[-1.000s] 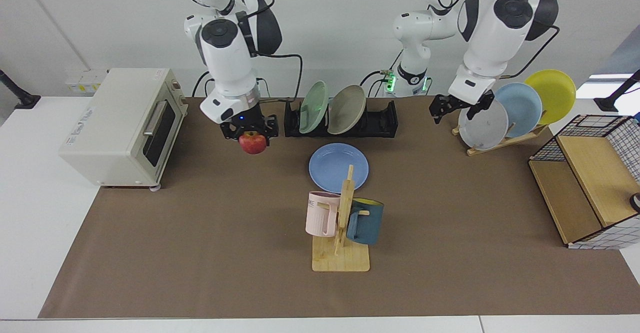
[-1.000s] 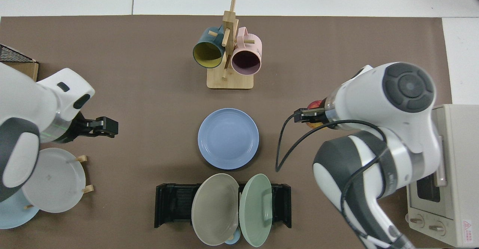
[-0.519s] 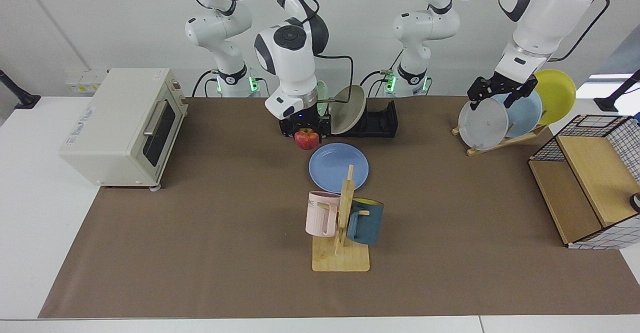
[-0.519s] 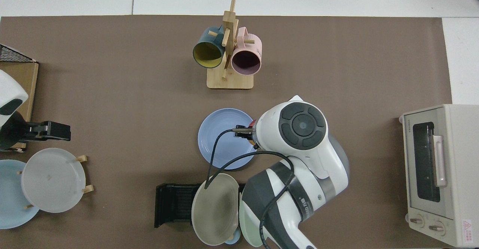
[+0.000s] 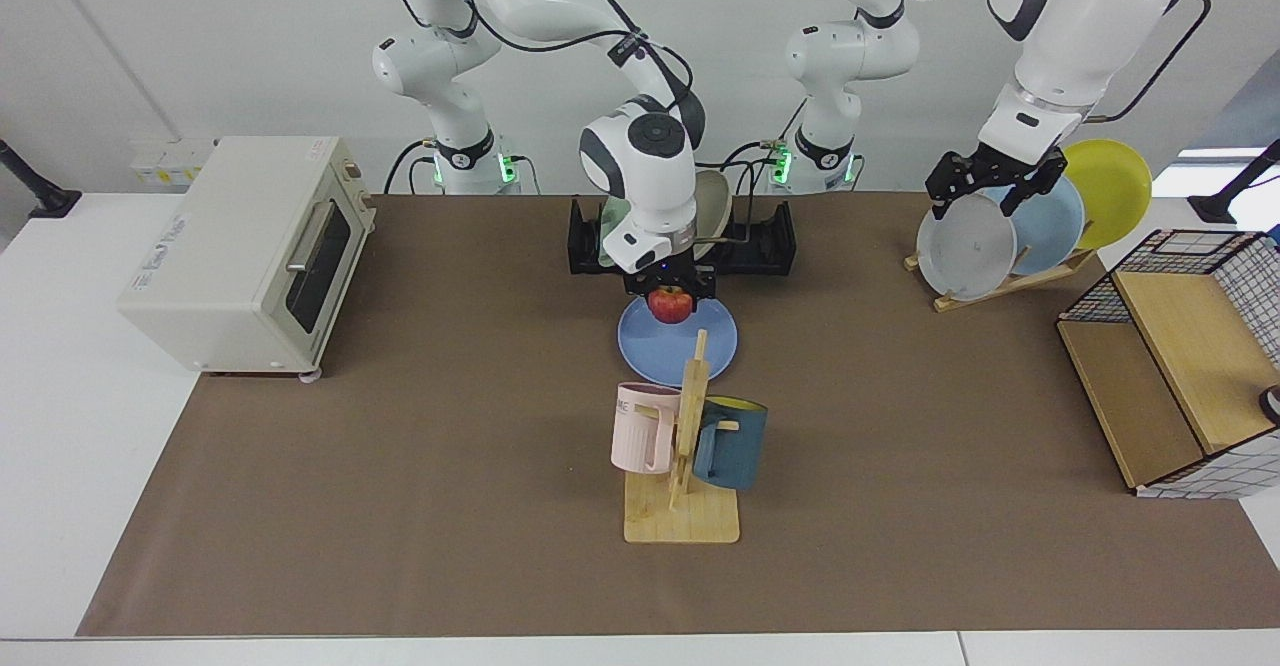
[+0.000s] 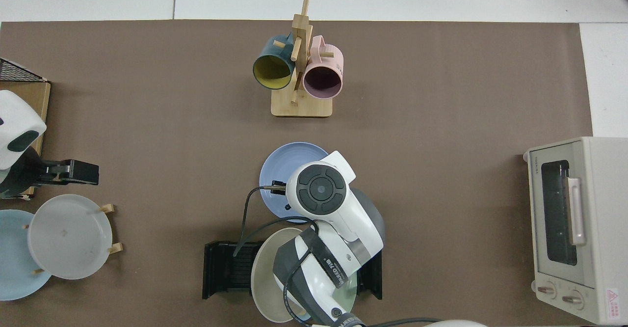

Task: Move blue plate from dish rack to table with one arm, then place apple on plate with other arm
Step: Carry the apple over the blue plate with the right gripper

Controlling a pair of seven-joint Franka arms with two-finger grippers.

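Facing view: the right arm reaches over the dish rack (image 5: 760, 242) and bends down, its right hand (image 5: 671, 298) clamped on the apple (image 5: 670, 304), which hangs just above the blue plate (image 5: 650, 348). The plate lies flat on the brown mat (image 5: 400, 446) of the table (image 5: 60, 366), between the rack and the mug stand (image 5: 684, 466). The left arm waits, its left hand (image 5: 984, 186) spread and empty above the grey plate (image 5: 960, 251) in the wooden rack (image 5: 1020, 281). The black rack holds a beige plate (image 6: 267, 280) and a green one. The stand carries a pink mug (image 5: 640, 426) and a teal mug (image 5: 730, 441). A toaster oven (image 5: 250, 246) stands at the mat's edge.
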